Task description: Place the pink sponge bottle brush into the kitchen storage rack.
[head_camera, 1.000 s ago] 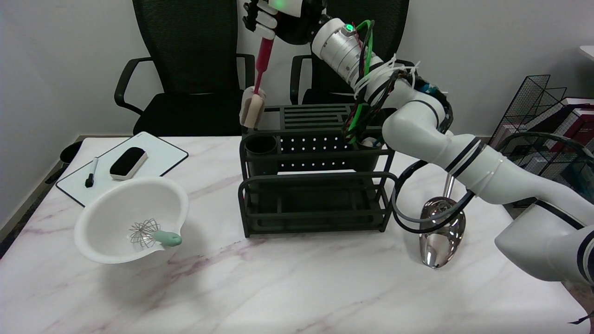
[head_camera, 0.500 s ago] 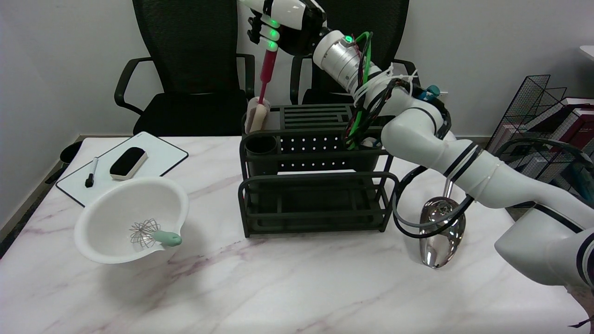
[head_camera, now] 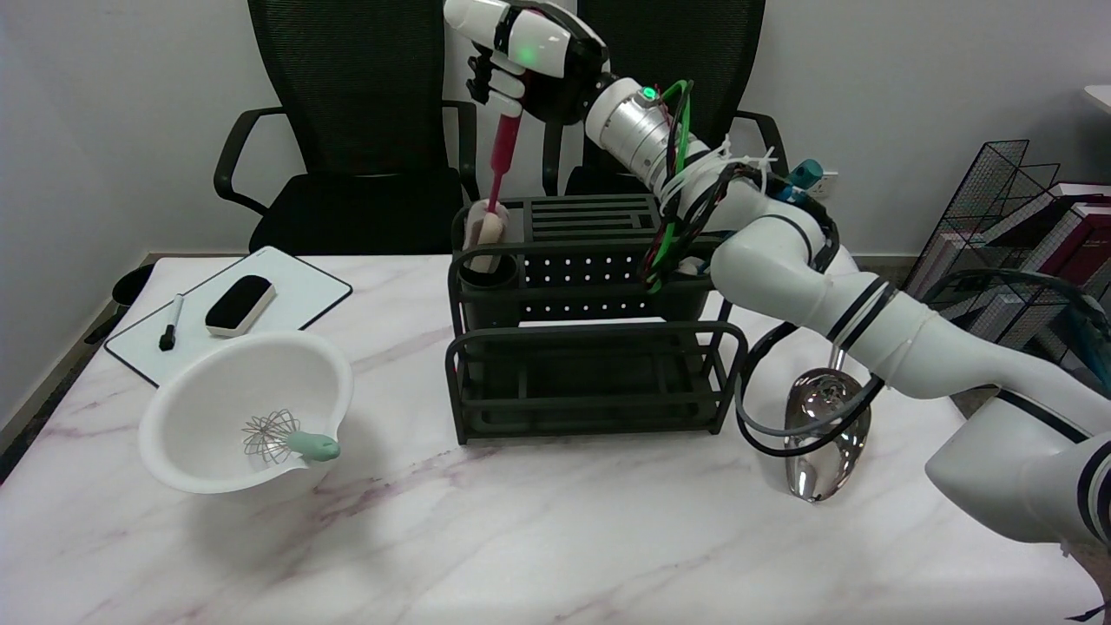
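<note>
Pink brush (head_camera: 502, 165) held by the right hand (head_camera: 521, 54); its sponge tip sinks partly hidden into the rack (head_camera: 590, 347) cup.

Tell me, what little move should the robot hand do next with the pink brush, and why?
Probably keep lowering it straight down. The right hand holds the pink brush by its handle top, and the sponge end sits right at the mouth of the round cup at the rack's left corner, not fully in. Letting go now might let it tip out.
</note>
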`<state>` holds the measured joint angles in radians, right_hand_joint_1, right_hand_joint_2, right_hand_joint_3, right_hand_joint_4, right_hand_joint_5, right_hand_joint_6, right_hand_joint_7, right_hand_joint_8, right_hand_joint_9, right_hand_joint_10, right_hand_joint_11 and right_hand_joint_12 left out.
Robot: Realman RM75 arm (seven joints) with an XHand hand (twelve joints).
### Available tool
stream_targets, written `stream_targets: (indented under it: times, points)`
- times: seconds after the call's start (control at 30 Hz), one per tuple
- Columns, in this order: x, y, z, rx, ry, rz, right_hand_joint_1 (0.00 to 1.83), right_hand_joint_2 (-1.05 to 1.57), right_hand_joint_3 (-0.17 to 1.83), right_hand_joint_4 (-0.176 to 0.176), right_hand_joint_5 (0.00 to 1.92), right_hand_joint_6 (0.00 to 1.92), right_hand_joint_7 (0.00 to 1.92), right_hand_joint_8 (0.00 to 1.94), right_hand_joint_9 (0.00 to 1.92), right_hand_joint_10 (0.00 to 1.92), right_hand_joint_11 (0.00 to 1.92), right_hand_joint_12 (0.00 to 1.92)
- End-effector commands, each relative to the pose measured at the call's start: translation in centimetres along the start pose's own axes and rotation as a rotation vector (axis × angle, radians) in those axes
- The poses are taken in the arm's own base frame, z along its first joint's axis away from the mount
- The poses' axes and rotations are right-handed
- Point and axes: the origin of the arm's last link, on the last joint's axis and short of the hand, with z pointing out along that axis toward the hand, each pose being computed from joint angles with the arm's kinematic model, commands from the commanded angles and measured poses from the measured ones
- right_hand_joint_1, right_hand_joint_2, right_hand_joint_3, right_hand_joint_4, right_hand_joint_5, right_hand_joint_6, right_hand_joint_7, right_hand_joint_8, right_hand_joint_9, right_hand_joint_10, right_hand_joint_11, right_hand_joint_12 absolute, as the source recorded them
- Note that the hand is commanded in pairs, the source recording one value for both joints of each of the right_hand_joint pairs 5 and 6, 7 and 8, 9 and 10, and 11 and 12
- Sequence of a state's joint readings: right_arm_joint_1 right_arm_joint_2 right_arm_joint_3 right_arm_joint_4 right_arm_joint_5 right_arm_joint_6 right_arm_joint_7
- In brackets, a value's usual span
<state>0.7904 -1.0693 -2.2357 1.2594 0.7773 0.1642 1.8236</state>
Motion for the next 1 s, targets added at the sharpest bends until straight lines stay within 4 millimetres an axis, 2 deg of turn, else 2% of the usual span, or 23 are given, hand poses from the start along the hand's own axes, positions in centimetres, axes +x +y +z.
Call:
stream_targets:
  times: [0.03, 1.0]
  points:
    - [0.5, 1.9, -0.1, -0.037, 0.029, 0.021, 1.0, 1.57, 0.34, 0.0, 1.92, 1.92, 1.92, 1.92, 1.92, 1.92, 1.92, 1.92]
    - [1.3, 4.5, 0.1, -0.079, 0.078, 0.049, 0.99, 1.57, 0.35, 0.0, 1.92, 1.92, 1.92, 1.92, 1.92, 1.92, 1.92, 1.92]
